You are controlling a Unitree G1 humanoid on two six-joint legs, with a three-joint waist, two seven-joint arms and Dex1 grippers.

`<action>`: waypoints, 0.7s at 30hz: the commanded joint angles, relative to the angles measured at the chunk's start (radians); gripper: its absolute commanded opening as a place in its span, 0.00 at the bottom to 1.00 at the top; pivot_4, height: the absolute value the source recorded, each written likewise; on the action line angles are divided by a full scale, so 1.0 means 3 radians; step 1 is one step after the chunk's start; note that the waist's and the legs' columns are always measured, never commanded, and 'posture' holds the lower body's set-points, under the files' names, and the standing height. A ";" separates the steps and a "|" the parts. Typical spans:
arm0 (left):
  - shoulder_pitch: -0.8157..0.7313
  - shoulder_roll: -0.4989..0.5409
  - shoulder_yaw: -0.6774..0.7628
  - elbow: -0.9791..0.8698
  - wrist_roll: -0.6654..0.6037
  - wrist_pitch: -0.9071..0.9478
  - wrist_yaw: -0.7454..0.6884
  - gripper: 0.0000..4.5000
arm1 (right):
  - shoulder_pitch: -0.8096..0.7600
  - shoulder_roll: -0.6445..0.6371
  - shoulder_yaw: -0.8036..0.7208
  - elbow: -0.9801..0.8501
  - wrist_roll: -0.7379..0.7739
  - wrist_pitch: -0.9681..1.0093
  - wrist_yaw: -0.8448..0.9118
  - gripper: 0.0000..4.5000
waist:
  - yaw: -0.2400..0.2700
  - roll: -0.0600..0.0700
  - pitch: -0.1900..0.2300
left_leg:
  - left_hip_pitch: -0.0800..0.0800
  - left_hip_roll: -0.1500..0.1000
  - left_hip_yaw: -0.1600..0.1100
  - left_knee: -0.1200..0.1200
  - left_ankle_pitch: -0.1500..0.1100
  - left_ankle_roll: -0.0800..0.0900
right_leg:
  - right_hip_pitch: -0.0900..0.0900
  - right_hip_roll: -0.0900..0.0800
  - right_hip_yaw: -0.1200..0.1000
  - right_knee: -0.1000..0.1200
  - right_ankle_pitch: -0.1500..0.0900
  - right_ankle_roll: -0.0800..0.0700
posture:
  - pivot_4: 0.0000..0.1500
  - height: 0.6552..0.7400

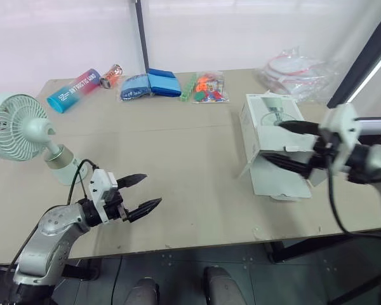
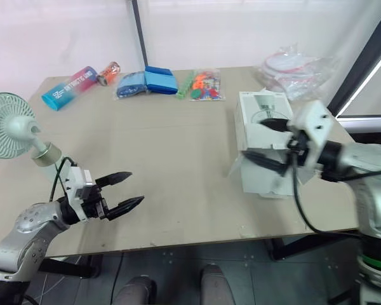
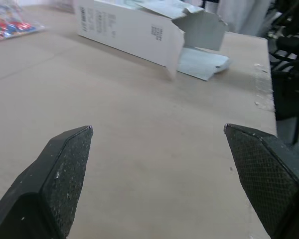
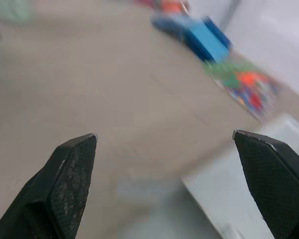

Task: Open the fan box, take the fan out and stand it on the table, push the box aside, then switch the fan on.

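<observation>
Lying flaps-open, the fan box (image 1: 261, 121) sits under the spread right gripper (image 1: 273, 140).

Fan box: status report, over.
Left gripper open, low over the table near the fan. Right gripper open, spread over the fan box. Fan out, standing at left; box flap open. Far edge: packets, apart from the box.

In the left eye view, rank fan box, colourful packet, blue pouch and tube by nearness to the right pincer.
1. fan box, at the right pincer.
2. colourful packet, back middle.
3. blue pouch, left of it.
4. tube, back left.
</observation>
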 commanded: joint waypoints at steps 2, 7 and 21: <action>0.0173 -0.0163 0.0190 -0.0359 0.0007 -0.0127 0.0375 1.00 | -0.0508 0.0428 0.0483 0.0375 0.0009 -0.0359 0.0147 0.99 | 0.0011 -0.0002 0.0002 | 0.0007 0.0000 -0.0002 0.0001 -0.0002 -0.0003 | -0.0003 0.0000 0.0000 -0.0004 0.0006 -0.0009 | 1.00 1.00; 0.0549 -0.0150 0.0371 -0.0734 0.0006 -0.0117 0.0547 1.00 | -0.0795 0.0843 0.0933 0.0689 -0.0003 -0.0520 0.0367 0.99 | 0.0041 -0.0004 0.0003 | -0.0017 -0.0001 -0.0007 0.0002 -0.0002 -0.0010 | -0.0025 -0.0001 -0.0002 -0.0006 0.0007 -0.0010 | 1.00 1.00; 0.1803 -0.0729 0.1306 -0.1567 0.0238 -0.0445 0.1526 1.00 | -0.1535 0.1799 0.1488 0.1901 -0.0289 -0.1044 0.0676 0.99 | 0.0003 0.0002 0.0007 | -0.0024 0.0005 0.0001 0.0001 0.0000 -0.0017 | -0.0039 0.0005 0.0001 -0.0005 0.0014 -0.0016 | 1.00 1.00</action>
